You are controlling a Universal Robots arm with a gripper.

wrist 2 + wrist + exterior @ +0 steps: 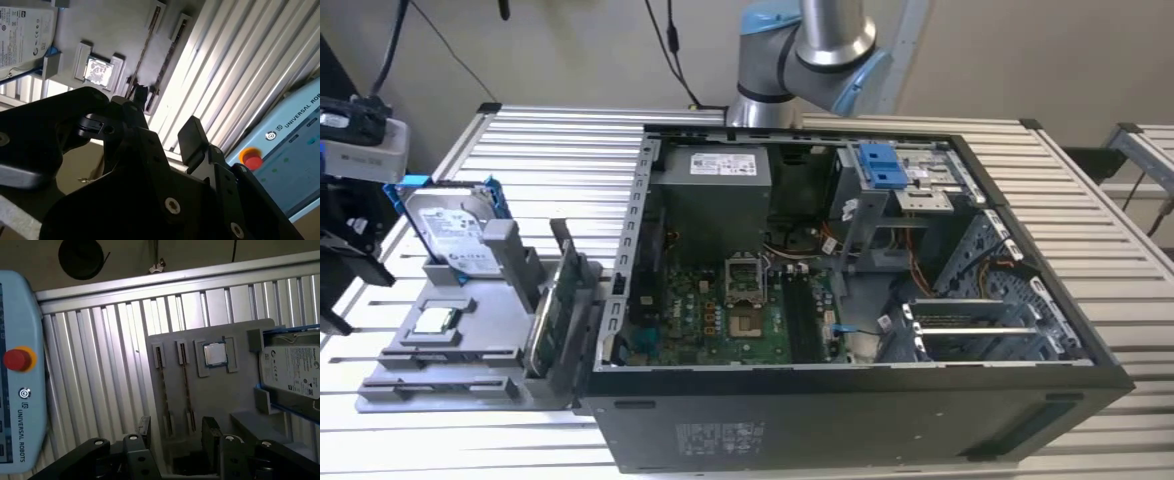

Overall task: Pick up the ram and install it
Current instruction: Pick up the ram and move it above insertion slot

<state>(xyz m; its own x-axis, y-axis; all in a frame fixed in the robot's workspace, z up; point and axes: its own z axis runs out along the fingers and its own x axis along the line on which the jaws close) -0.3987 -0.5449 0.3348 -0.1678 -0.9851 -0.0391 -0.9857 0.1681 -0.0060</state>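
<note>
**Ram** (186, 390): thin dark stick standing on edge in a narrow slot of the grey holder tray (235, 395). It is not lifted and nothing touches it.

**Neighbouring slot** (162, 390): on the side away from the chip, it carries a similar thin strip. I cannot tell what that strip is.

**My gripper** (177, 427): it hovers over the slot end of the tray. The jaws are part open with nothing between them. In the first wrist view my fingers (210, 427) stand either side of the two slots' near ends. They are apart from the ram.

**Processor chip** (216, 354): square and pale, seated in a recess just beside the ram's slot.

**Hard drive** (290, 372): silver with blue brackets, at the tray's far end beyond the chip.

**Table** (100, 380): slatted aluminium, bearing the tray.

**Control pendant** (20, 390): pale blue with a red button, lying on the table well apart from the tray.

**Computer case** (854, 420): black with its side open, standing just beside the tray on the exterior view's right. A green circuit board (720, 310) is exposed inside.
</note>
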